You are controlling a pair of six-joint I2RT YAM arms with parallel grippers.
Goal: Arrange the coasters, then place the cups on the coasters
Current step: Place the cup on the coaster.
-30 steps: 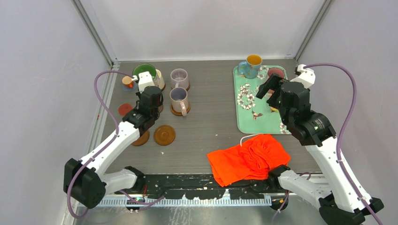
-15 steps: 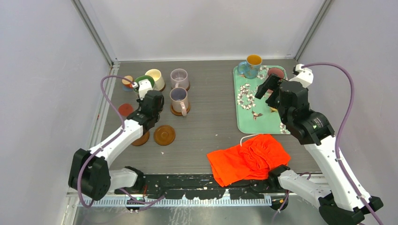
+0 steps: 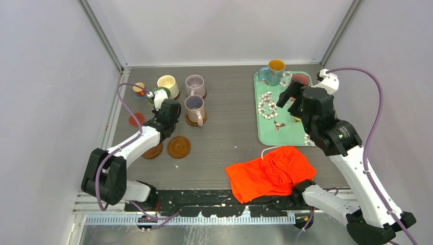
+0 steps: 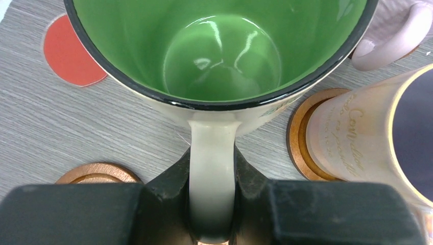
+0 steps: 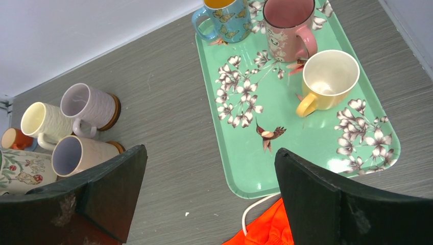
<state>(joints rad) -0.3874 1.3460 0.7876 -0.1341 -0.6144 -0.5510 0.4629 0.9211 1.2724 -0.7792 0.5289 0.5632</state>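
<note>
Grey wood-grain table (image 3: 224, 135) is seen from above, with a teal floral tray (image 3: 265, 131) laid toward its right side. A blue mug (image 3: 274, 71) and a pink mug (image 3: 300, 79) are stood at the tray's far end; the right gripper (image 3: 292, 100) is held above the tray with its jaws spread wide and nothing between them. Well left of the tray, the left gripper (image 3: 159, 98) is clamped on the green-inside mug (image 3: 151, 92). Beside that mug are a cream mug (image 3: 168, 85), a tiny orange cup (image 3: 138, 88) on a blue coaster (image 3: 138, 95), a far lilac mug (image 3: 195, 85) and a near lilac mug (image 3: 194, 108). A red coaster (image 3: 136, 119) and two bare brown coasters (image 3: 178, 147) are nearer the arms. An orange cloth (image 3: 270, 172) is crumpled just nearer than the tray.

From the left wrist, the green-inside mug's handle is seen pinched between the black fingers (image 4: 168, 191); whether the mug is lifted cannot be told. The near lilac mug is seated on its own brown coaster.

From the right wrist, both fingers are parted over the tray; a yellow-handled mug (image 5: 327, 79) is stood on the tray beside the pink mug.
</note>
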